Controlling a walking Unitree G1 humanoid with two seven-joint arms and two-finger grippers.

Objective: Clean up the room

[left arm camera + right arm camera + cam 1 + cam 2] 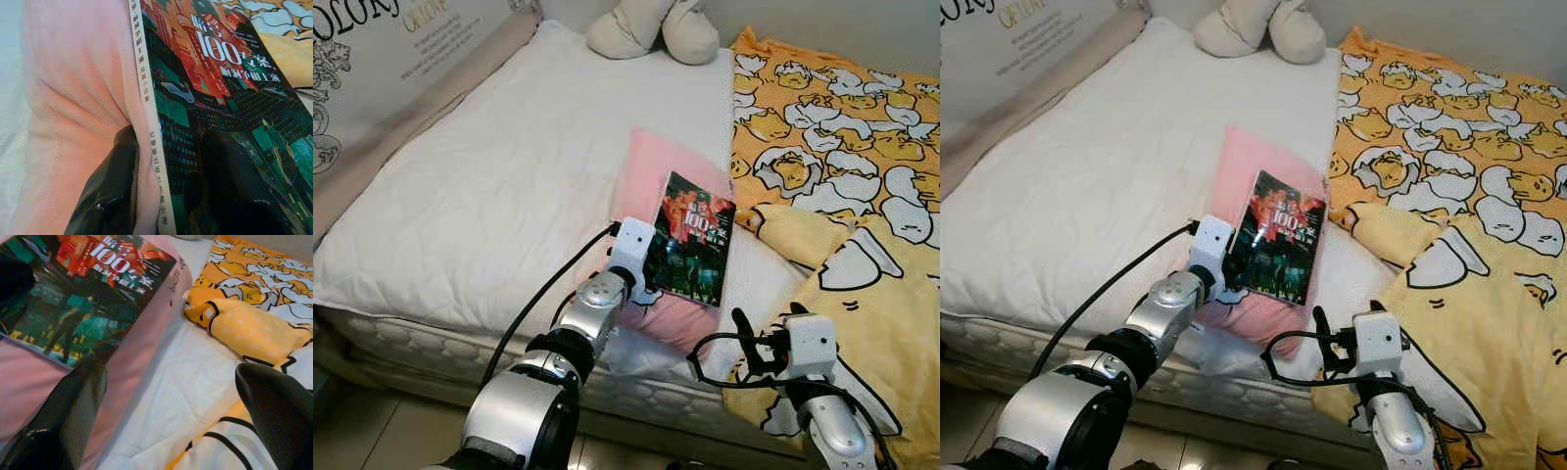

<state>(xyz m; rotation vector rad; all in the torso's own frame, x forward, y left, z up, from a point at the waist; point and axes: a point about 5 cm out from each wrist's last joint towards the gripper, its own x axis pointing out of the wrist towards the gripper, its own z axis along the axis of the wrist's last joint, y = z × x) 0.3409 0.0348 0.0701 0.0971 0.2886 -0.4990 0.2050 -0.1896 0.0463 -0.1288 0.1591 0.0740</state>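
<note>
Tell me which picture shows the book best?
The left wrist view: the book looms close, its spine lettering and cover title readable, with the left pincer open astride its near edge. Both eye views show it whole but small on the pink pillow; the right wrist view catches part of its cover.

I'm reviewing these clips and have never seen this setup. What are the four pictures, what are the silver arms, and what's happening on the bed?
This is a humanoid robot with two silver arms ending in two-finger black grippers. Two pictures come from its head cameras, two from wrist cameras looking along the fingers. On the bed lie a pink pillow, a paperback book on it, a yellow egg-print blanket and a cream plush toy. The left gripper has its fingers either side of the book's spine edge. The right gripper hangs open near the blanket, holding nothing.
</note>
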